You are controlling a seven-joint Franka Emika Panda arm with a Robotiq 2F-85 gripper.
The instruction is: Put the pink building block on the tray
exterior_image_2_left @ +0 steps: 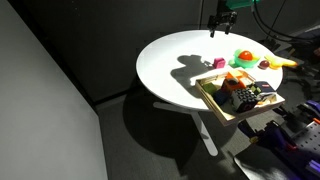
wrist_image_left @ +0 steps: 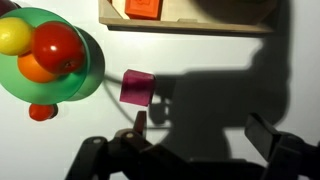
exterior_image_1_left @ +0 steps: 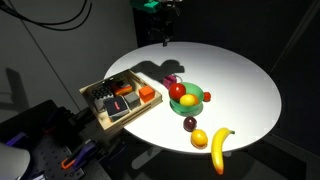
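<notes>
The pink building block (wrist_image_left: 136,87) lies on the white table between the green bowl (wrist_image_left: 85,75) and the light-wood tray (wrist_image_left: 185,24). It also shows in both exterior views (exterior_image_1_left: 170,79) (exterior_image_2_left: 219,64). The tray (exterior_image_1_left: 100,115) (exterior_image_2_left: 210,97) holds several blocks, among them an orange one (wrist_image_left: 145,8). My gripper (wrist_image_left: 200,130) is open and empty. It hangs well above the table (exterior_image_1_left: 165,35) (exterior_image_2_left: 218,25). In the wrist view the block lies just beyond the left finger, outside the jaws.
The green bowl (exterior_image_1_left: 186,97) holds red, orange and yellow fruit. A small red fruit (wrist_image_left: 40,111) lies beside it. A dark plum (exterior_image_1_left: 190,124), an orange (exterior_image_1_left: 199,138) and a banana (exterior_image_1_left: 220,148) lie near the table's edge. The gripper's shadow falls across the table.
</notes>
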